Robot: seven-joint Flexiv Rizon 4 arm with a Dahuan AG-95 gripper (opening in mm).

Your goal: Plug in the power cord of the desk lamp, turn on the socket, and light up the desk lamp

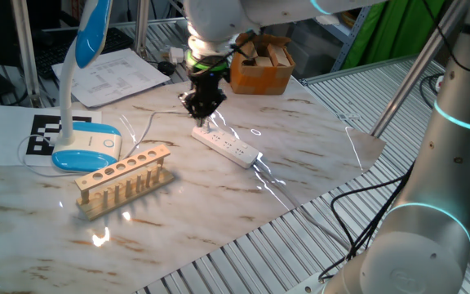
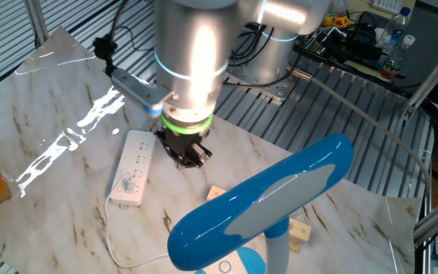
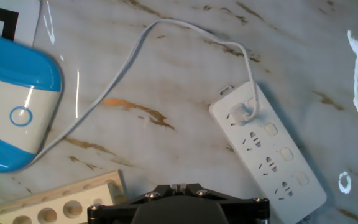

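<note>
Standing at the far left of one fixed view on the marble table [image 1: 317,155]: the desk lamp [image 1: 84,122], white neck rising from an oval white base with a blue rim, blue-edged head tipped up near the top edge. Just right of the base, nearer the front edge: a wooden rack [image 1: 125,178] with a row of round holes along its top. Trailing from the lamp's base to the right across the marble in a loose arc: the thin white power cord [image 3: 129,62], ending in a small white plug [image 3: 241,112] seated in the end outlet of the socket [image 3: 269,152], as seen in the hand view. Lying flat and slanted near the middle of the table: that long white strip, a row of outlets along its length, a thicker cable leaving its far end toward the table's edge. Hanging well above the table, beside the strip on the rack's side, pointing straight down: the black gripper [image 1: 204,104], fingers drawn fully together, nothing between them, clear of plug and strip alike. Further right, on the table at its back edge: an orange cardboard box [image 1: 261,69]. At the far right: the same robot arm's grey lower part, with teal rings.
</note>
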